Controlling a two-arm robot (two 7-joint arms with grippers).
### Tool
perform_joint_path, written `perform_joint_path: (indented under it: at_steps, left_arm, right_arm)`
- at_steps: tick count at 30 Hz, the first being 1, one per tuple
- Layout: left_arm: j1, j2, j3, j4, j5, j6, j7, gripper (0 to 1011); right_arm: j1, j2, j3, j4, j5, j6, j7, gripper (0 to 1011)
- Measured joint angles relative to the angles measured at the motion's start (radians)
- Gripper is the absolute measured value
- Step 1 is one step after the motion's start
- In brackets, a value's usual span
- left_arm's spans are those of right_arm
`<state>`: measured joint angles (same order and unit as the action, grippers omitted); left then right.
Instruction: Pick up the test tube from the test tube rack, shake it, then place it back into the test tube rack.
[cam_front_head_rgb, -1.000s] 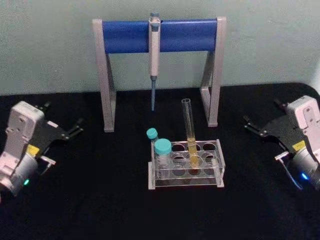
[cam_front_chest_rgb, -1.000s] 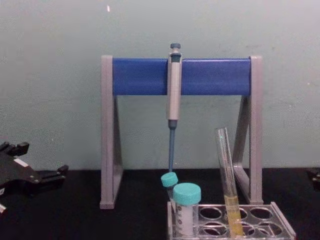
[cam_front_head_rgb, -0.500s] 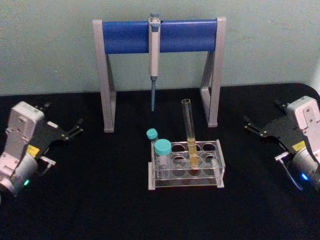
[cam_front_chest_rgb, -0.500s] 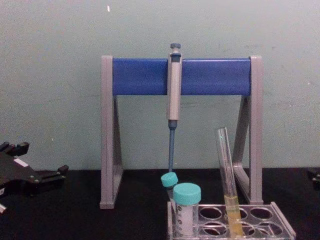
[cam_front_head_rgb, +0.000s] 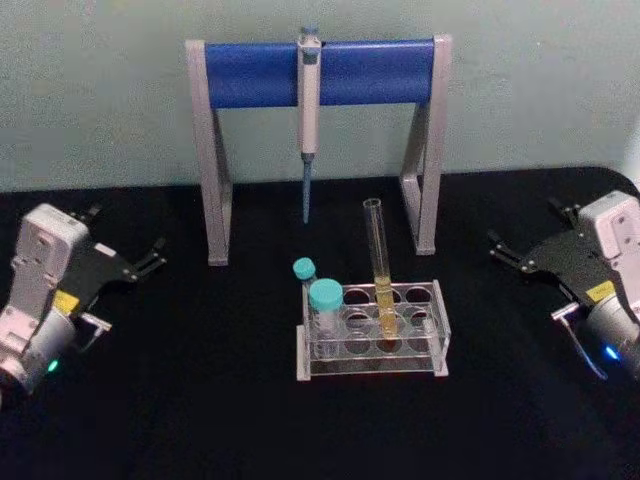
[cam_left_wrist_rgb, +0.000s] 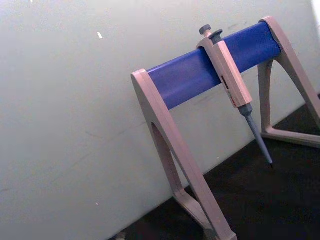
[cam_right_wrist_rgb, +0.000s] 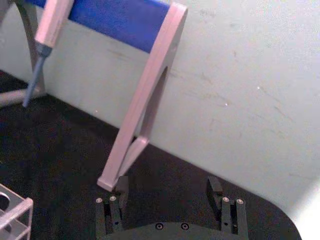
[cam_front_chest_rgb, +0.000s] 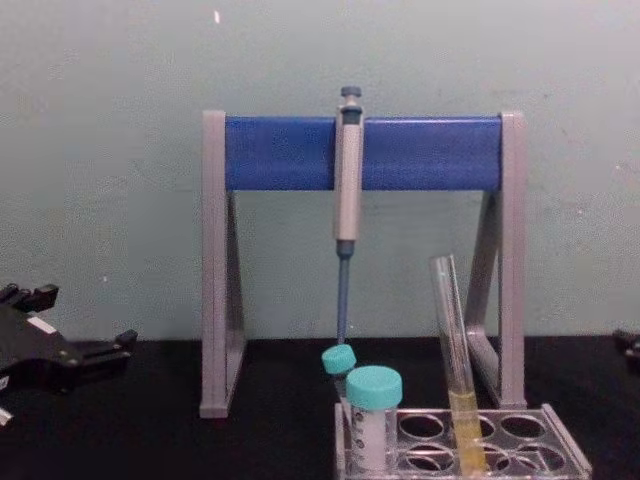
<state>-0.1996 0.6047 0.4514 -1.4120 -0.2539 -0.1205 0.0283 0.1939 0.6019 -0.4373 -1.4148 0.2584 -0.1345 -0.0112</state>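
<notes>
Still, almost nothing has changed. In the head view the test tube (cam_front_head_rgb: 380, 265) stands in the test tube rack (cam_front_head_rgb: 372, 364), in a hole just right of the middle and tilted a little, with its yellow liquid low down. Two teal-capped tubes (cam_front_head_rgb: 324, 296) occupy the rack's left end. The left hand (cam_front_head_rgb: 125, 235) hovers over the black table (cam_front_head_rgb: 200, 410) far to the left and the right hand (cam_front_head_rgb: 525, 228) far to the right. Both are spread open, hold nothing, and are well apart from the rack. Since a second ago each hand has shifted only slightly; tube and rack sit as they did.

The left wrist view faces the pipette stand (cam_left_wrist_rgb: 170, 145), with the pipette (cam_left_wrist_rgb: 232, 82) hanging from its blue bar.

In the right wrist view the right hand's fingers (cam_right_wrist_rgb: 215, 187) stand wide apart with nothing between them.

In the chest view the tube leans in its hole, and the left hand waits open at the left edge.

By my reading the pick-up has not yet begun, so the whole task lies ahead.
</notes>
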Motion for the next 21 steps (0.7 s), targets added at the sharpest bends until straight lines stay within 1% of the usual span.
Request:
perform_joint_path:
  at_steps: [3, 6, 9, 10, 12, 13, 15, 16, 19, 21]
  left_arm:
    - [0.000, 0.000, 0.000, 0.000, 0.000, 0.000, 0.000, 1001]
    - [0.000, 0.000, 0.000, 0.000, 0.000, 0.000, 0.000, 1001]
    - [0.000, 0.000, 0.000, 0.000, 0.000, 0.000, 0.000, 1002]
    - [0.000, 0.000, 0.000, 0.000, 0.000, 0.000, 0.000, 1001]
    - [0.000, 0.000, 0.000, 0.000, 0.000, 0.000, 0.000, 1001]
    - [0.000, 0.000, 0.000, 0.000, 0.000, 0.000, 0.000, 1001]
    - [0.000, 0.000, 0.000, 0.000, 0.000, 0.000, 0.000, 1001]
    - [0.000, 0.000, 0.000, 0.000, 0.000, 0.000, 0.000, 1001]
    - [0.000, 0.000, 0.000, 0.000, 0.000, 0.000, 0.000, 1001]
    - [0.000, 0.000, 0.000, 0.000, 0.000, 0.000, 0.000, 1001]
  right_arm:
    - [-0.006, -0.001, 0.014, -0.004, 0.020, -0.017, 0.024, 1000]
    - [-0.022, 0.000, 0.038, -0.018, 0.066, -0.043, 0.073, 1000]
    - [-0.035, 0.003, 0.052, -0.034, 0.098, -0.058, 0.112, 1000]
    - [-0.044, 0.007, 0.059, -0.045, 0.119, -0.068, 0.140, 1000]
    - [-0.051, 0.013, 0.065, -0.057, 0.138, -0.079, 0.171, 1000]
    - [-0.058, 0.019, 0.068, -0.069, 0.154, -0.090, 0.204, 1000]
    - [-0.064, 0.026, 0.069, -0.081, 0.167, -0.099, 0.234, 1000]
    - [-0.068, 0.033, 0.070, -0.093, 0.177, -0.105, 0.266, 1000]
    - [-0.071, 0.040, 0.068, -0.107, 0.189, -0.110, 0.308, 1000]
    - [-0.072, 0.043, 0.065, -0.120, 0.203, -0.111, 0.348, 1000]
